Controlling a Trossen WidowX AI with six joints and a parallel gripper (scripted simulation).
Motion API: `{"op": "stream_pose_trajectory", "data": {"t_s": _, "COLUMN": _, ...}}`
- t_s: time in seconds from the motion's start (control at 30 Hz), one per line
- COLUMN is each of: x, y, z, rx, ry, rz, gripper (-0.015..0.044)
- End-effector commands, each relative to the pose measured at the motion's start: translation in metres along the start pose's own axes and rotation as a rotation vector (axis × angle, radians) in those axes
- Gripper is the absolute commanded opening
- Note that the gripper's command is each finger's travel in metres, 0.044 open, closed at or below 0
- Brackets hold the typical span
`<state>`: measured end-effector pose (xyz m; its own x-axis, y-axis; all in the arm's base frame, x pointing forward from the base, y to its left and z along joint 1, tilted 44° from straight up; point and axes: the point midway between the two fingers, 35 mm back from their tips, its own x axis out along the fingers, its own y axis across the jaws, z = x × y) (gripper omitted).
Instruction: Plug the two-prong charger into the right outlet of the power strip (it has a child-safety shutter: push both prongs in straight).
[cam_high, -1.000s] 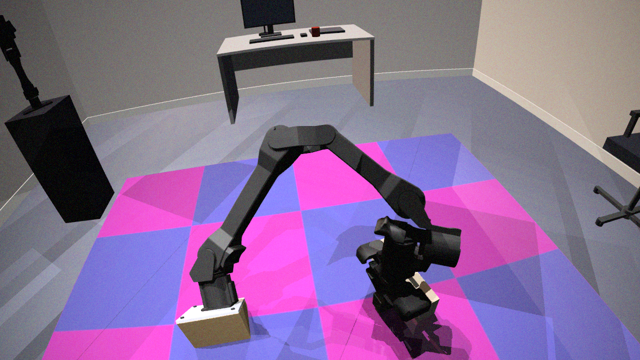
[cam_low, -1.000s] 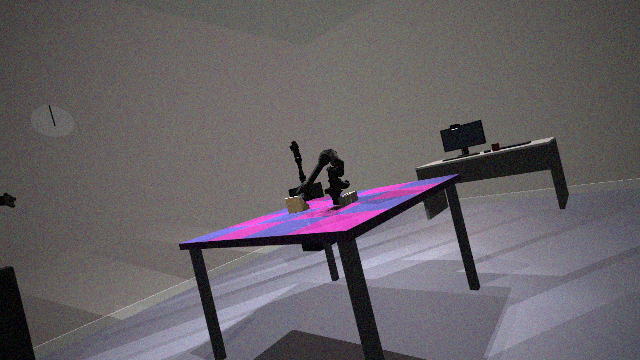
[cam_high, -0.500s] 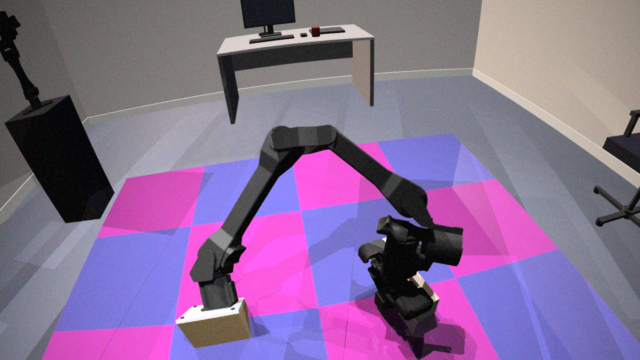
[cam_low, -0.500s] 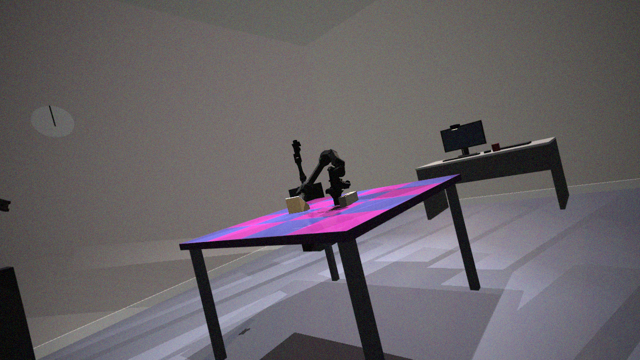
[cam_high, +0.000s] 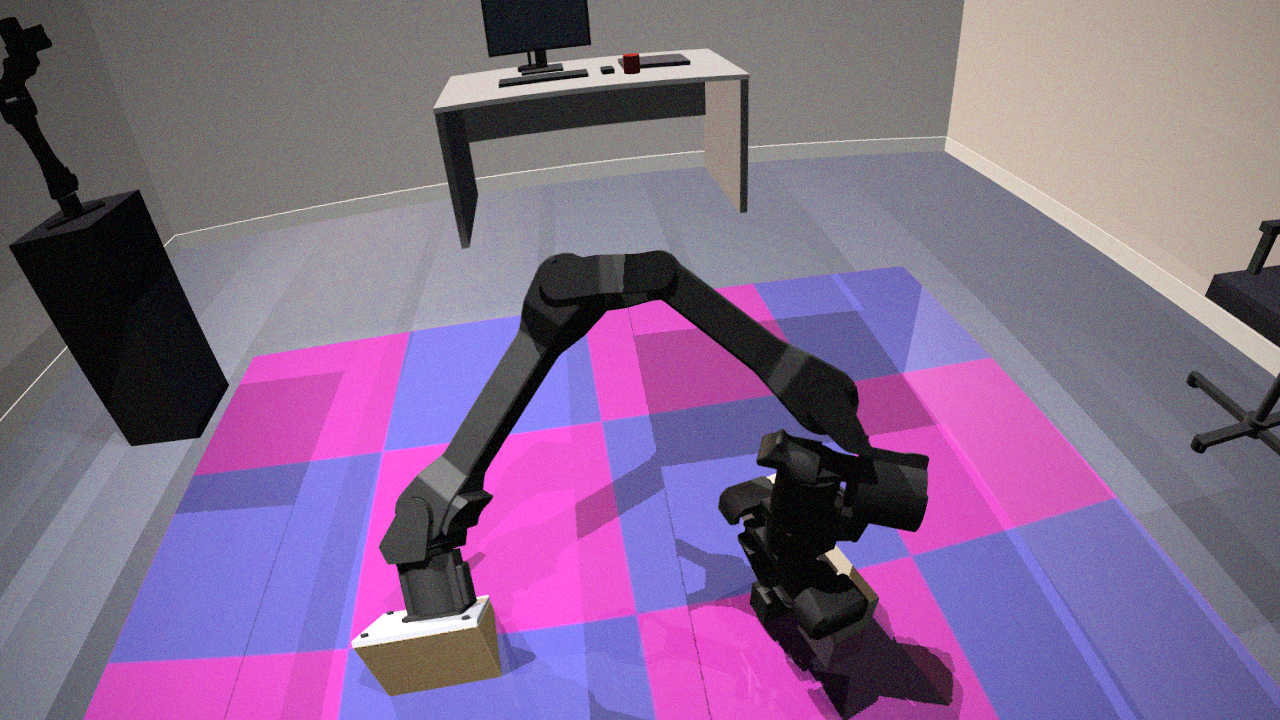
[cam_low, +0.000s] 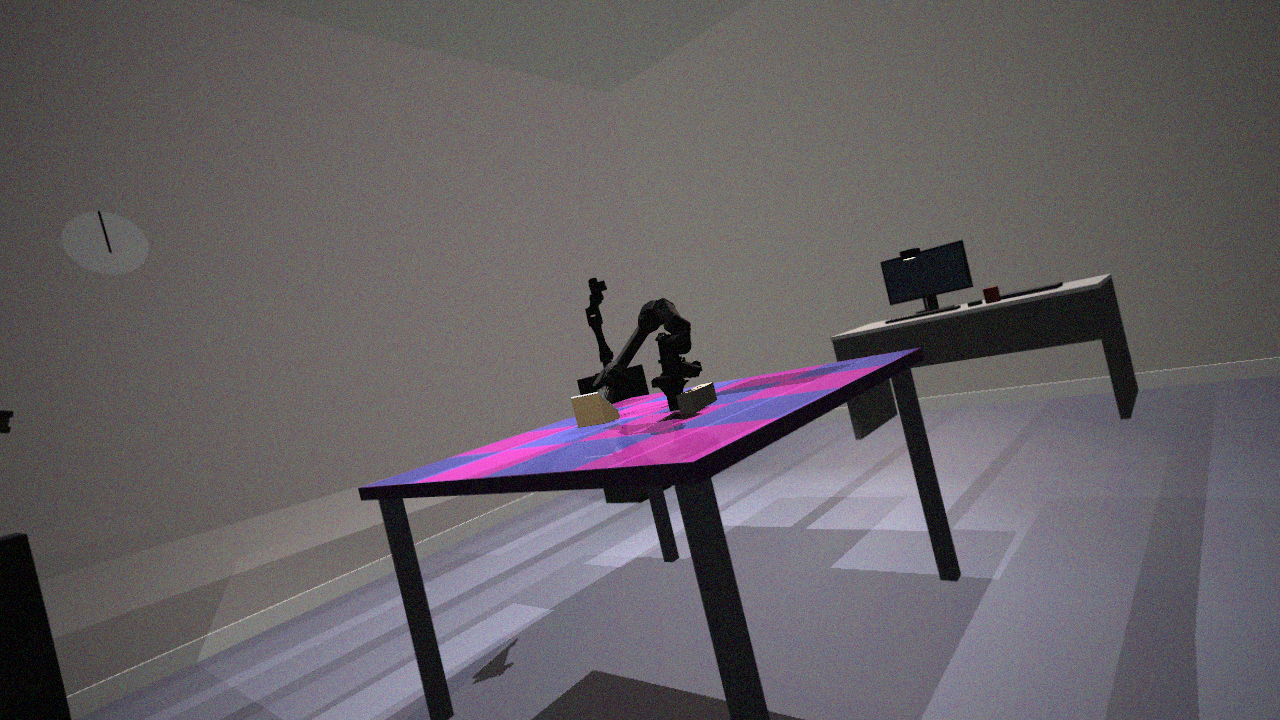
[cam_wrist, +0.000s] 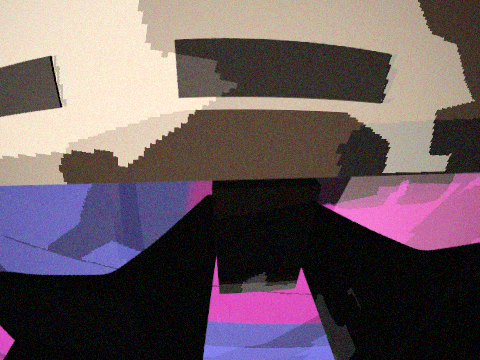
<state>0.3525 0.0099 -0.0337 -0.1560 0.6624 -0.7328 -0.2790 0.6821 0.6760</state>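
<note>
Wrist view, centre: the gripper (cam_wrist: 263, 314) is pinching the charger (cam_wrist: 263, 234), a small black block sitting between two dark fingers. The charger is looking rigid and light; judged from its boxy form, it is likely offering flat side faces that suit a firm squeeze across its body, well behind the prong end, as the fingers are doing here. Its smooth sides could be letting it slip backwards under a hard push, so a tight hold is probably mattering. The prongs are not showing; they are either hidden against the strip's front or already entering it, and which cannot be told.

Above it the strip (cam_wrist: 267, 14) is filling the view, a cream block with a brownish lower face. Two dark rectangular markings are showing on its top: one, wide and just above the charger, and a second one (cam_wrist: 27, 86) cut off at the left edge.

Top view: the arm (cam_high: 501, 394) is arching over a pink-and-violet table (cam_high: 286, 420), with the wrist bent down over the strip (cam_high: 839, 562), most of which is hidden beneath it.
</note>
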Motion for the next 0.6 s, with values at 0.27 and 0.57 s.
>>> {"op": "stream_pose_trajectory", "data": {"t_s": 0.27, "x": -0.0011, "y": 0.0003, "z": 0.0072, "rx": -0.001, "ry": -0.008, "rz": -0.001, "gripper": 0.0}}
{"op": "stream_pose_trajectory", "data": {"t_s": 0.57, "x": -0.0012, "y": 0.0003, "z": 0.0108, "rx": -0.001, "ry": -0.008, "rz": -0.001, "gripper": 0.0}}
